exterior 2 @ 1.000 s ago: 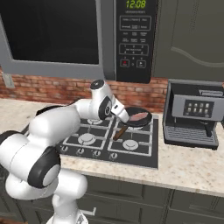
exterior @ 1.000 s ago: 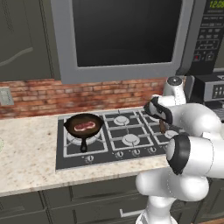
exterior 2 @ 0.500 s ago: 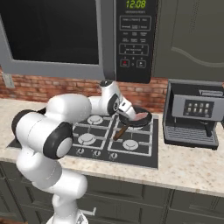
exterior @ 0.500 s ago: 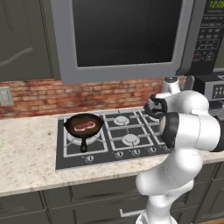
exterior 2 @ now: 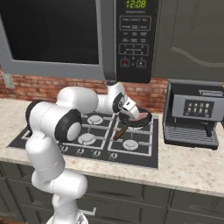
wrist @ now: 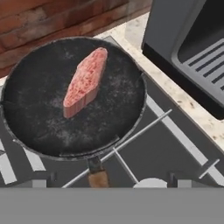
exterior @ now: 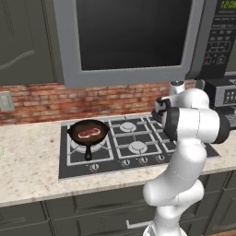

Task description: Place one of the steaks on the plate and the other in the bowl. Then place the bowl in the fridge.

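Brick-backed kitchen hob [exterior: 129,143]: end effector [exterior 2: 130,111] hovers open above pan [wrist: 72,96]; steak [wrist: 85,82] lies inside. Second steak [exterior: 89,133] in left pan [exterior: 87,132]. Meat likely soft, slick, light; pinch across narrow middle.

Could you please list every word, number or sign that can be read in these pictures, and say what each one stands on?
"12:08": green digits on the microwave clock.
Microwave keypad: button labels too small to read.
Coffee machine screen: icons too blurred to read.
Nothing legible on the stove, the pans or the steaks.
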Tool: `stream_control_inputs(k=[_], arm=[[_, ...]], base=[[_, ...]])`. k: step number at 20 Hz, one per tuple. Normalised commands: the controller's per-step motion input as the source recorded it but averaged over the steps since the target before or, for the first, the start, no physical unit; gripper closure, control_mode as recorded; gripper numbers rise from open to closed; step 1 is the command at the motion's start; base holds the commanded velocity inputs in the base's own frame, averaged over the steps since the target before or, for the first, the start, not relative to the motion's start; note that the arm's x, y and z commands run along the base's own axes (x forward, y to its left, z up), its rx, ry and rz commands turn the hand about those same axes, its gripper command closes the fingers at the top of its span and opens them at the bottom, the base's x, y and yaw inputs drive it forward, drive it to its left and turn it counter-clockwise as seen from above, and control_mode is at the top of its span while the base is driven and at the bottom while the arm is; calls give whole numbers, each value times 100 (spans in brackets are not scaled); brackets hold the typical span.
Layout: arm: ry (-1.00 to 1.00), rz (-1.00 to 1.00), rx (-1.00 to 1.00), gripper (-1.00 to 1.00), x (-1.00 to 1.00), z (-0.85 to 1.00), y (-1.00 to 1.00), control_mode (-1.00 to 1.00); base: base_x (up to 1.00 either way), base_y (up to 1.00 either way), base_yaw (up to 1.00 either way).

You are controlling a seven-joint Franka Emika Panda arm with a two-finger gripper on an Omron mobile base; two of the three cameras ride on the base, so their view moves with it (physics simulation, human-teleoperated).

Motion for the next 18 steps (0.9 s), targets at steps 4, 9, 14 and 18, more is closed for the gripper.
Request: stream_control_inputs(k=[4, 9, 14, 18], arm=[[0, 0, 0, -100, 31, -7, -15, -100], [1, 0, 0, -100, 37, 0, -9, -100], [0, 0, 0, -100, 33, -11, -4, -100], [0, 0, 0, -100, 40, -13, -1, -100]], base=[[0, 0, 0], [0, 0, 0], [0, 0, 0], [0, 0, 0]])
